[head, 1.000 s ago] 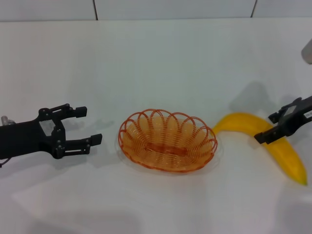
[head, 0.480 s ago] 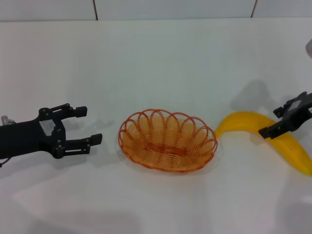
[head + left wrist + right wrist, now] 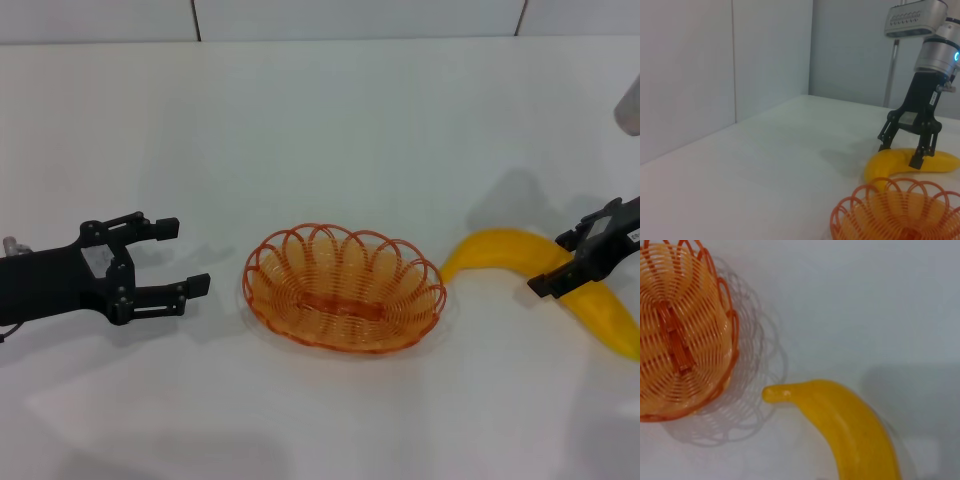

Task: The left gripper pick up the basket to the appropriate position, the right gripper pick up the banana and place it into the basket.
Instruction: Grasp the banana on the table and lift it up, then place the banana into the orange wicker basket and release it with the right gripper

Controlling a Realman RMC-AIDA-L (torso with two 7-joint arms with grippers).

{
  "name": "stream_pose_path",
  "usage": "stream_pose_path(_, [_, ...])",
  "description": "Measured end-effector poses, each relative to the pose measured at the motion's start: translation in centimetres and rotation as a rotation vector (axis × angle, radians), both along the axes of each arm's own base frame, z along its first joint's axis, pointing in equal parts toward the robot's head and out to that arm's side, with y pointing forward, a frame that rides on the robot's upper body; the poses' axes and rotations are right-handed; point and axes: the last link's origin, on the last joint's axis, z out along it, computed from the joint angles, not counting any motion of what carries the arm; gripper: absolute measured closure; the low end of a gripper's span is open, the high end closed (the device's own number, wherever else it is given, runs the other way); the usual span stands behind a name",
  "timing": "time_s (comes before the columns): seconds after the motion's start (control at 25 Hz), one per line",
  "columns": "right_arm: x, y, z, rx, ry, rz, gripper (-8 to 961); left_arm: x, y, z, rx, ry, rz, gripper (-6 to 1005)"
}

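Note:
The orange wire basket (image 3: 343, 288) sits on the white table, centre front. My left gripper (image 3: 182, 257) is open just to the left of it, fingers pointing at its rim, apart from it. The yellow banana (image 3: 505, 250) lies to the right of the basket, its pointed end near the rim. My right gripper (image 3: 552, 263) is open and stands over the banana's middle, one finger on each side. The left wrist view shows that gripper (image 3: 900, 155) astride the banana (image 3: 887, 167) behind the basket (image 3: 895, 210). In the right wrist view, the banana (image 3: 850, 430) lies beside the basket (image 3: 680, 340).
A grey object (image 3: 630, 105) pokes in at the right edge of the table. A tiled wall (image 3: 360, 18) runs along the back. Bare white tabletop (image 3: 330, 140) stretches behind the basket and in front of it.
The banana has shifted a little to the right, its far end now past the picture's edge. My right gripper is about where it was. The left arm and basket stayed still.

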Motion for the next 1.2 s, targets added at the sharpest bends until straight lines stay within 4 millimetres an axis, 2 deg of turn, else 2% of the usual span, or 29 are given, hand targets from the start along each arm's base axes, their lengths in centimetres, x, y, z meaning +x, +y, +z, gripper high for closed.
stream_pose_path(0.48, [-0.1,-0.2,0.0,-0.005,0.018,-0.012,222,0.0,0.0,0.0,0.0,0.0,0.001,122])
stream_pose_path(0.68, [-0.1,-0.1,0.1,-0.001,0.017,-0.011,440,0.0,0.0,0.0,0.0,0.0,0.001,123])
stream_pose_path(0.84, [-0.2,0.0,0.3,0.007,0.019,-0.011,434,-0.1,-0.1,0.0,0.0,0.0,0.003,123])
stream_pose_path(1.04, [-0.8,0.9,2.3,0.078,0.029,0.008,427,-0.2,-0.2,0.0,0.0,0.0,0.005,123])
stream_pose_path(1.2, [-3.6,1.3,4.5,0.121,0.093,0.091,422,-0.3,-0.3,0.0,0.0,0.0,0.009,122])
